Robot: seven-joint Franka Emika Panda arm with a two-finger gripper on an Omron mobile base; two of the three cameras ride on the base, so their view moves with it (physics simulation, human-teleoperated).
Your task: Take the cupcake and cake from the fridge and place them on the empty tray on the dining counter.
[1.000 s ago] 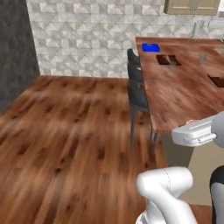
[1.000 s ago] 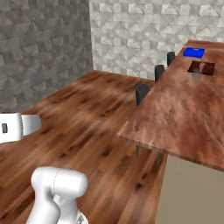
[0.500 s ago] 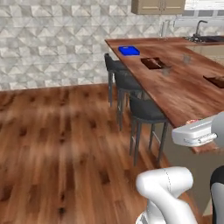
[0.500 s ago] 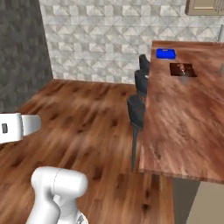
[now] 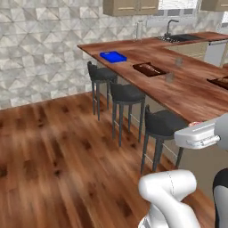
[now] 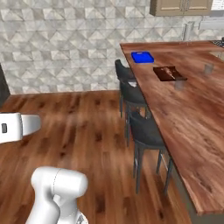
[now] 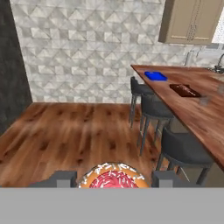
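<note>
Transport step: tool pinching cupcake, bottom centre; next, approach blue tray upper right on table.

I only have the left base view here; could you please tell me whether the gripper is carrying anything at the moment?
Observer: Yes. In the hand view the cupcake, red-pink on top, sits gripped between the finger tips of the gripper, above the wooden floor.
Operator: Thank you. What stands past the left edge of my picture, along the wall?
Observer: The hand view shows a tall dark panel where the tiled wall ends on the left.
</note>
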